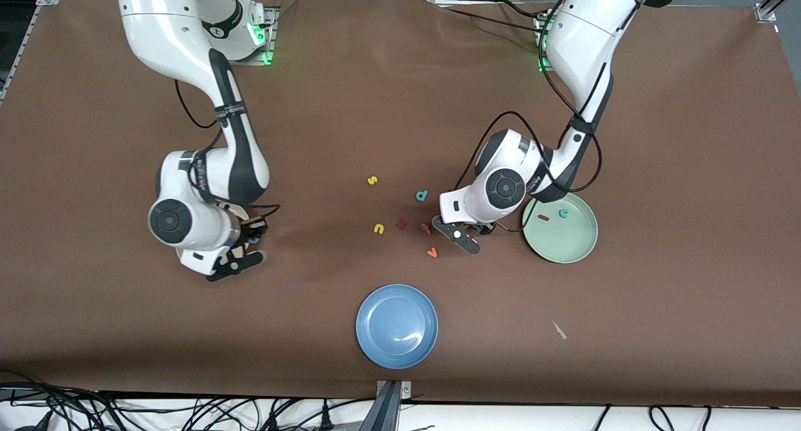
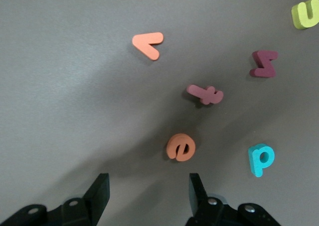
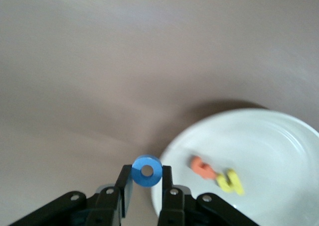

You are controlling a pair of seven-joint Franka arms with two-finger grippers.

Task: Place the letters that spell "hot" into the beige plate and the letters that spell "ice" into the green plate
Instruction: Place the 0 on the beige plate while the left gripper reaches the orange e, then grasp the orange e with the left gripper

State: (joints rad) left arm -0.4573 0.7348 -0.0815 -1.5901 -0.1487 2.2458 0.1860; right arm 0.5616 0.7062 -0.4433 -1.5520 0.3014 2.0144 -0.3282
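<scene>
Nearest the front camera lies a blue plate (image 1: 397, 326). Left gripper (image 2: 149, 196), jaws apart, is held just over the table above an orange e (image 2: 180, 147). Green plate (image 1: 561, 228), beside it, carries a dark red i (image 1: 543, 218) and teal c (image 1: 564, 213). Right gripper (image 3: 146, 182) is clamped on a blue o (image 3: 147, 170) beside the beige plate (image 3: 269, 136), where an orange t (image 3: 202, 168) and yellow h (image 3: 231, 181) lie.

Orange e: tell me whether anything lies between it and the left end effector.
Nothing visible does. The orange e lies on bare table just ahead of the open left end effector. The pink crossed letter and teal letter lie apart from it, off that path. The right end effector holds the blue o.
</scene>
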